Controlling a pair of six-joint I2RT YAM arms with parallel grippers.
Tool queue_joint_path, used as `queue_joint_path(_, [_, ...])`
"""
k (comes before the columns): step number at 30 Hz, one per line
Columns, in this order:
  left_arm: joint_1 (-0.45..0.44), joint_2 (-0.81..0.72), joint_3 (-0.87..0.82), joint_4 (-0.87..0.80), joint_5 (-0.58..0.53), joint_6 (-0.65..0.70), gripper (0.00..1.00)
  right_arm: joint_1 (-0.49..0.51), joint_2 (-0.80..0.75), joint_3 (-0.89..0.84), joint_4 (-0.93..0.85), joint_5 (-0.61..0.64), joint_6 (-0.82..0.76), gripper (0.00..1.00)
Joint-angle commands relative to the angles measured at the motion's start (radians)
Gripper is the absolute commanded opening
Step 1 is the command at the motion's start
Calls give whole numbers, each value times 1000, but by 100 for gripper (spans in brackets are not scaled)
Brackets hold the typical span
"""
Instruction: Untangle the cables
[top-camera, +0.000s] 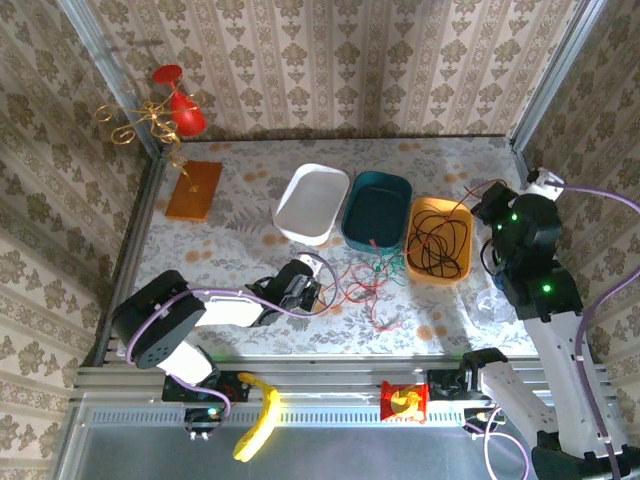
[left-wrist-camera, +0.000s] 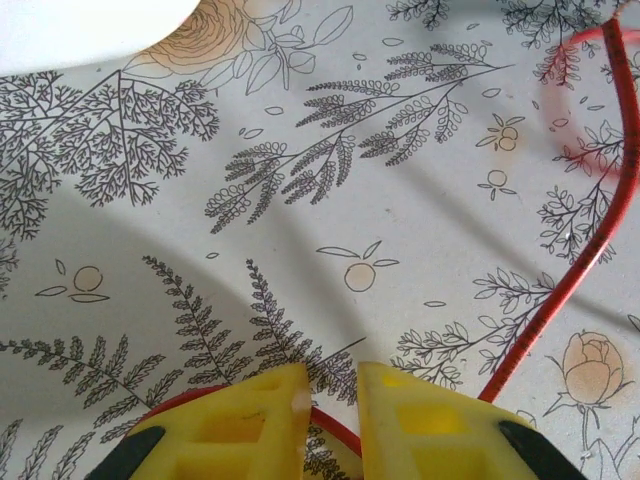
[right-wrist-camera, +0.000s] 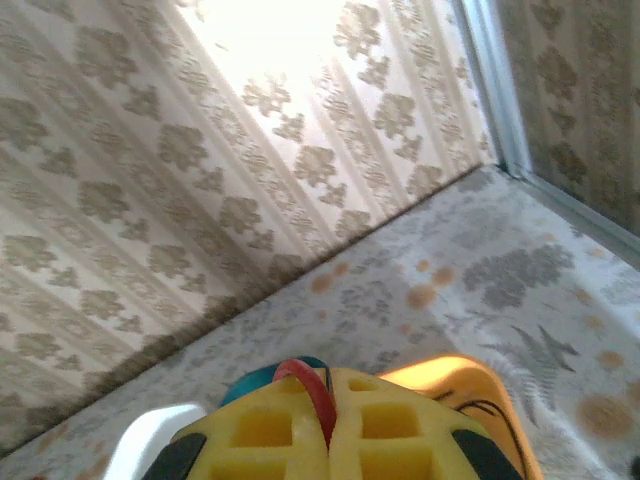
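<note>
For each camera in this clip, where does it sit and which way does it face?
Top external: above and behind the arm bases, looking down on the table; both arms show, left gripper low, right gripper raised.
Left wrist: close over the table, facing down; its yellow fingers stand narrowly apart, a red cable passing beneath them.
Right wrist: raised, facing the back wall; its fingertips pinch a red loop.
Shared: top and right-wrist views both show the white bin, teal bin and orange bin.

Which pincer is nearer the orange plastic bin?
Right. The right pincer, gripping a red cable, hovers by the orange bin's right edge; the left pincer sits well left of it.
</note>
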Motion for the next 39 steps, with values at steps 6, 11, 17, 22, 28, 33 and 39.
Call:
queue_joint_path(6, [8,-17,-27,-82,-2,8,25,-5,68,80,84,-390,-43,0])
queue_joint_path(11, [-22,-134,25,-112,34,128,33,58,101,55,106,-562,-52,0])
queue_joint_path(17, [-26,-197,171,-175,146,258,48,209,130,95,82,-532,-126,0])
queue_joint_path(22, [-42,-112,286,-183,238,328,56,240,166,127,103,-551,-96,0])
queue_joint_path(28, [-56,25,330,-95,265,320,55,241,179,139,138,-476,-25,0])
queue_joint_path(33, [-75,138,379,-26,270,312,55,241,175,146,180,-423,34,0])
queue_joint_path(39, [-99,236,455,-1,295,331,53,237,177,141,156,-374,70,0])
